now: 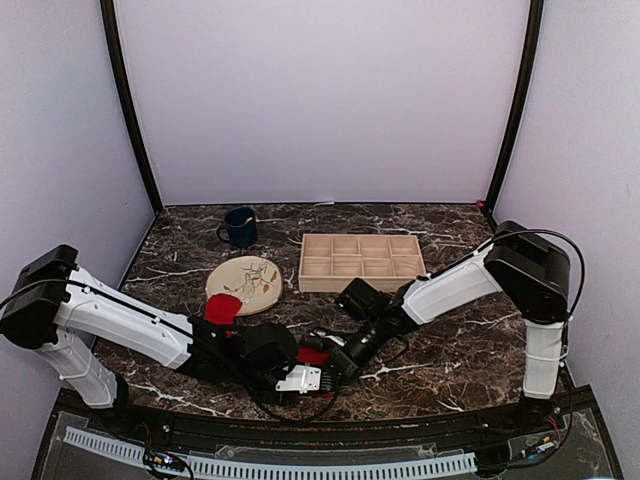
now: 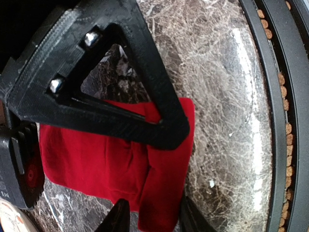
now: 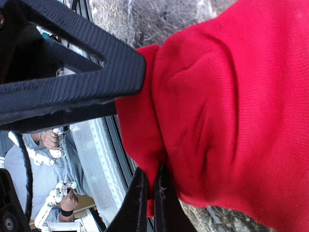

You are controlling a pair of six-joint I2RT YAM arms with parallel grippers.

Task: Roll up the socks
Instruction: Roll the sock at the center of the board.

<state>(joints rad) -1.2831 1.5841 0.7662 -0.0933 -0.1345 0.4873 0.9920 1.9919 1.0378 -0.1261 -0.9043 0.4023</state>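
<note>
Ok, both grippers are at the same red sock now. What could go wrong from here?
1. The left gripper and the right gripper crowd the same near sock; they might collide, or opposite pulls could undo its fold.
2. The second sock seems to lie partly on the plate; lifting it later might drag the plate.

Both arms reach inward, wrists low, grippers tip to tip at front centre.
Left gripper jaws partway apart; right gripper pinched closed on sock edge.
</note>
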